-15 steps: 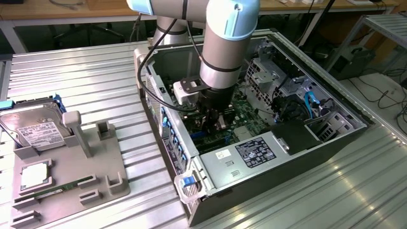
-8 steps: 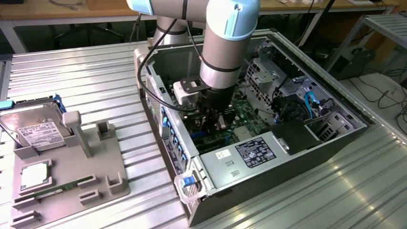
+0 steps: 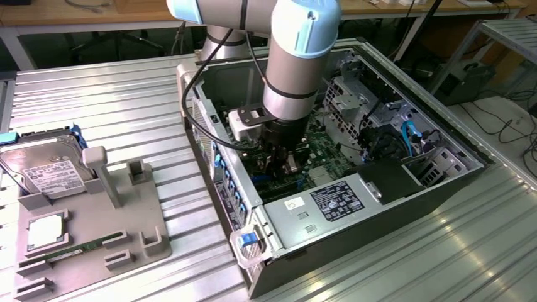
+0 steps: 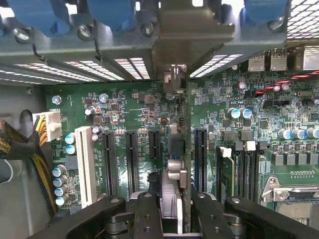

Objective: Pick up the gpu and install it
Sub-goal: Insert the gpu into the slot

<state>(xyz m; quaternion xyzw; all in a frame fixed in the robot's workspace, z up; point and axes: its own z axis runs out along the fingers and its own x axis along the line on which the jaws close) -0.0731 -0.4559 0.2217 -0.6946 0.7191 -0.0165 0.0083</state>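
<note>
Hand (image 4: 172, 206) down inside the open computer case (image 3: 403, 207), closed on the gpu (image 4: 173, 164).
Card held edge-on between the fingers (image 4: 147, 214), standing upright over the green motherboard (image 4: 144, 107) among the black slots (image 4: 132, 162). Hard drive (image 3: 50, 167) parked on the grey holder (image 3: 126, 220) on the bench (image 3: 109, 94).

Case walls (image 3: 220, 189) close around end effector (image 3: 282, 165)

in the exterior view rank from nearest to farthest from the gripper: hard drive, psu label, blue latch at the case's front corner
From the gripper, inside the case:
1. psu label, just toward the exterior view's right.
2. blue latch, at the case's near corner.
3. hard drive, far left on the holder.
</note>
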